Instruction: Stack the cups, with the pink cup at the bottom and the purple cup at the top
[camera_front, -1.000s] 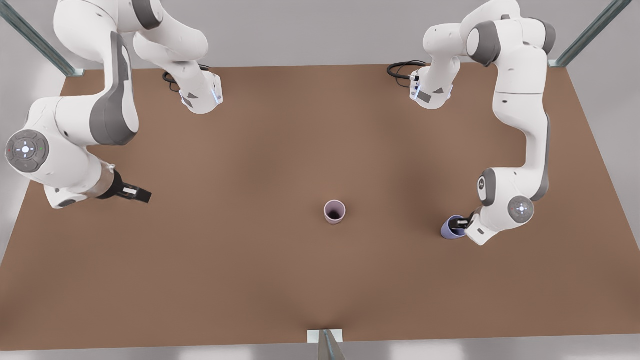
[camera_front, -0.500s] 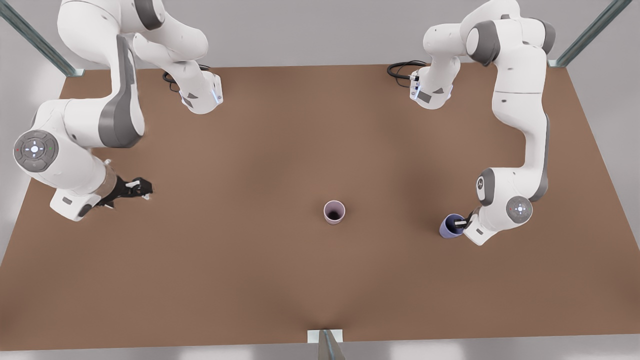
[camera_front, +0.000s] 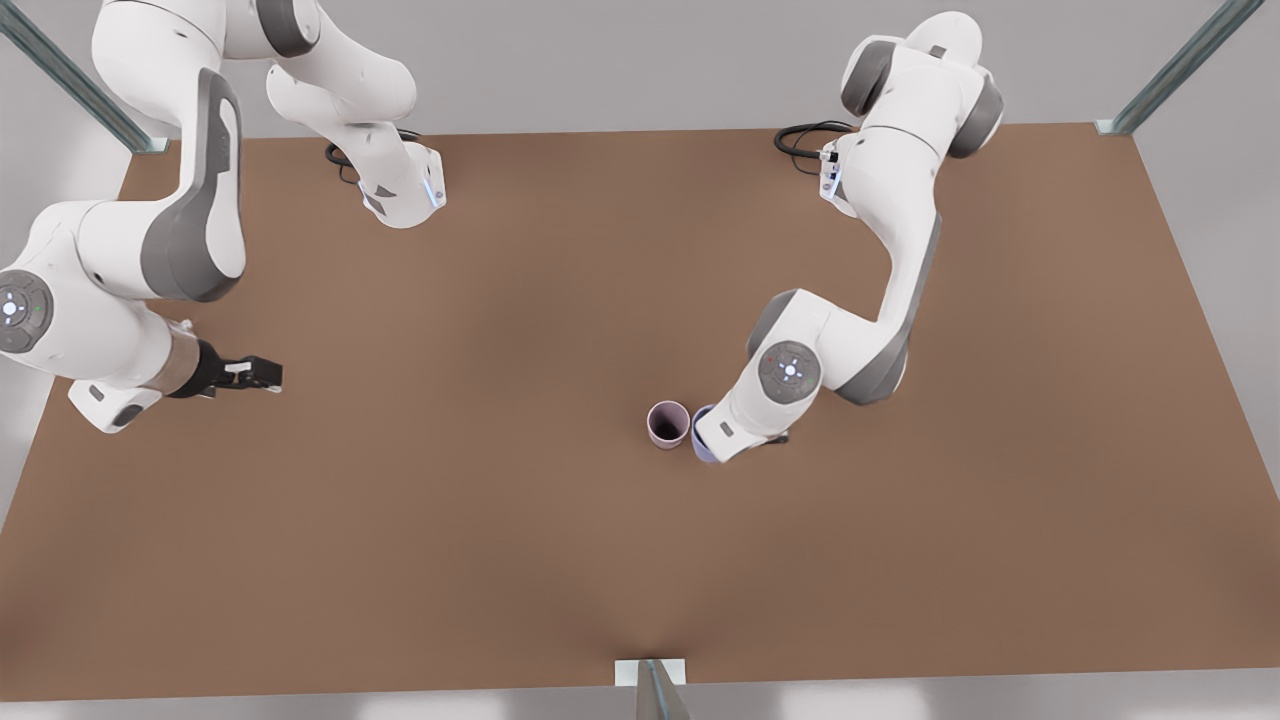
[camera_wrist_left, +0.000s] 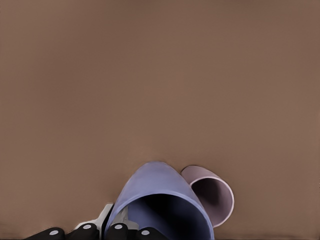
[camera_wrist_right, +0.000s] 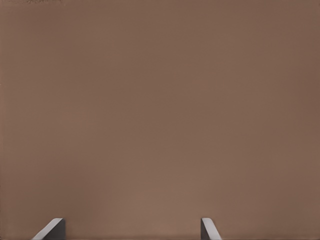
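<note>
**Purple cup held just beside the pink cup**

Front view: pink cup (camera_front: 668, 424) upright on the brown tabletop (camera_front: 500, 520), mouth up, near mid-table. Purple cup (camera_front: 701, 439) just to the front view's right of the pink cup, rims close or touching, cannot tell which, mostly covered by the white wrist above it. Left end effector (camera_front: 712, 442) at that purple cup, hidden under its own wrist. Right end effector (camera_front: 258, 373) well apart from the pink cup, far toward the front view's left, pointing across the tabletop, dark fingers out ahead; waiting.

Left wrist view: purple cup (camera_wrist_left: 159, 202) close up, tilted with the dark interior facing the camera, rim clenched between the left end effector's (camera_wrist_left: 116, 226) fingers (camera_wrist_left: 123, 218), one inside the wall and one outside. Pink cup (camera_wrist_left: 211, 194) right behind the purple cup's side, partly hidden by it, mouth also showing.

Right wrist view: bare tabletop (camera_wrist_right: 160, 110); two grey fingertips (camera_wrist_right: 52, 229) of the right end effector (camera_wrist_right: 131, 230) spread wide, released, nothing between them.
</note>
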